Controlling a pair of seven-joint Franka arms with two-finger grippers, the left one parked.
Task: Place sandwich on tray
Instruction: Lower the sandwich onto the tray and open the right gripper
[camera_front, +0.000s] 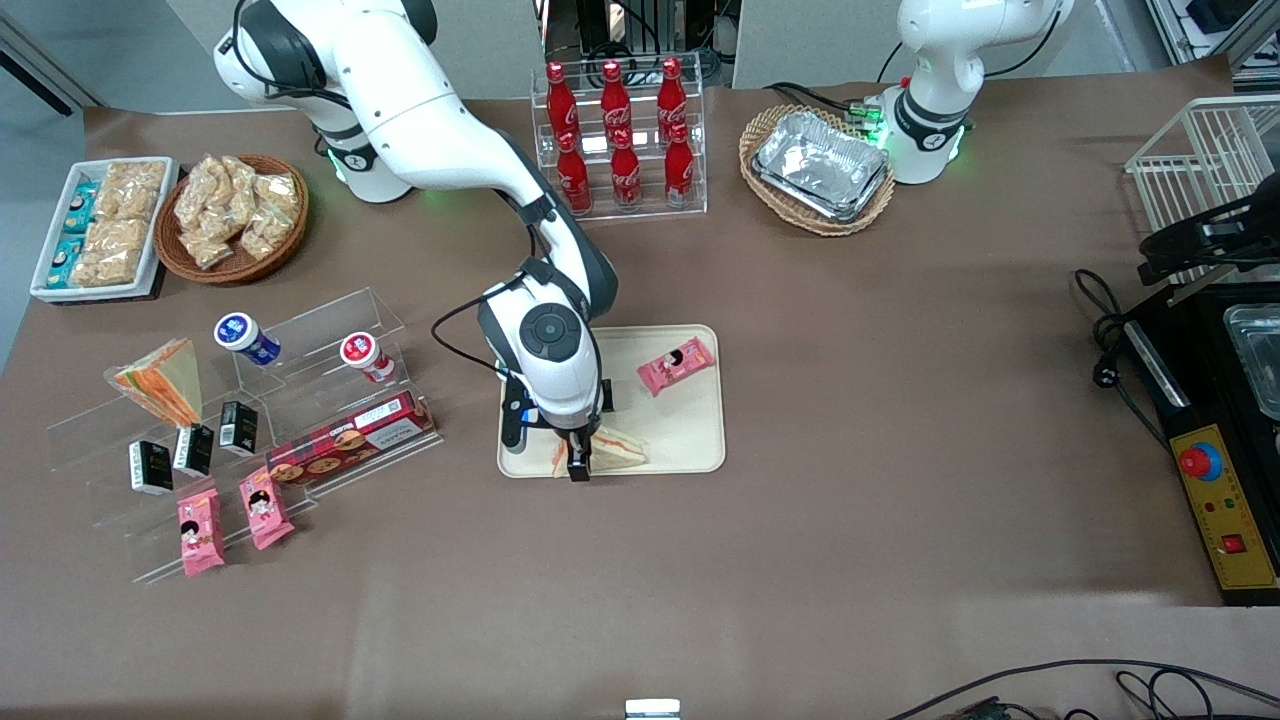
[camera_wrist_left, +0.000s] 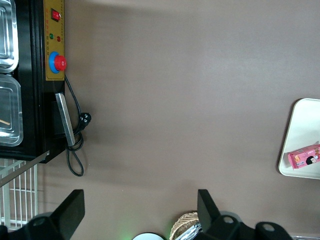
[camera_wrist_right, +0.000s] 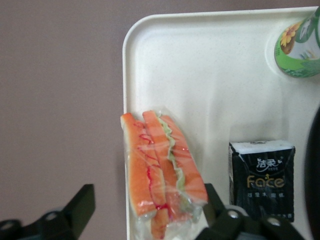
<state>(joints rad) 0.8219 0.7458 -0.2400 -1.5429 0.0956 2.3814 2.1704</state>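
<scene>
The sandwich (camera_front: 622, 448), a clear-wrapped wedge, lies on the cream tray (camera_front: 690, 425) at the tray's corner nearest the front camera, toward the working arm's end. In the right wrist view the sandwich (camera_wrist_right: 160, 170) shows its orange and green filling and rests along the tray's rim (camera_wrist_right: 210, 75). My right gripper (camera_front: 578, 466) hangs just above it. The gripper (camera_wrist_right: 148, 200) is open, with one finger on each side of the wrapped end. One finger (camera_wrist_right: 82, 202) stands apart from the wrap and the other (camera_wrist_right: 214, 202) is close to it.
On the tray are a pink snack packet (camera_front: 677, 365), a black tissue pack (camera_wrist_right: 262, 177) and a green-lidded cup (camera_wrist_right: 300, 50). An acrylic stand (camera_front: 300, 420) holds another wedge sandwich (camera_front: 160, 380) and snacks. A cola bottle rack (camera_front: 620, 130) and a basket of foil trays (camera_front: 820, 165) stand farther back.
</scene>
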